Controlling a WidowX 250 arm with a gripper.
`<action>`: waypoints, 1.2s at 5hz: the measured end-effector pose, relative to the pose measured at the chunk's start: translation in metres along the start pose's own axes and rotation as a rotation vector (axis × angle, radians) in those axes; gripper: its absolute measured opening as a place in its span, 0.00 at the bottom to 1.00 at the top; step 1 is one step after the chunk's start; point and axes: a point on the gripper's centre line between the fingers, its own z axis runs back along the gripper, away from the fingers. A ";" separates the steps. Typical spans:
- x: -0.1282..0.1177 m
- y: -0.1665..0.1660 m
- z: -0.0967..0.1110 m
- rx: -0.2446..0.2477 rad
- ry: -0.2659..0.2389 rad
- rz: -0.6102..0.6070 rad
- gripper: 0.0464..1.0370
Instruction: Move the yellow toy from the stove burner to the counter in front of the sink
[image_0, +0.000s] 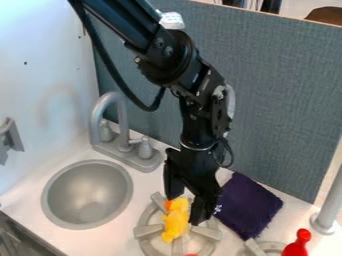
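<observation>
My pincer hangs low over the stove burner, its two fingers spread with a gap between them. At that gap lies the yellow toy, an orange bit at its upper end, resting on the burner; I cannot tell whether either finger touches it. Just beside my pincer, a dark purple cloth lies on the counter. A red toy stands near the cloth, and the round sink sits beyond the burner, beside the gray faucet.
</observation>
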 end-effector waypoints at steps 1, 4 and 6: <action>-0.004 0.000 -0.010 -0.007 0.030 0.003 0.96; 0.000 0.039 -0.042 0.025 -0.014 0.299 0.96; 0.011 0.052 -0.060 -0.036 0.000 0.434 0.96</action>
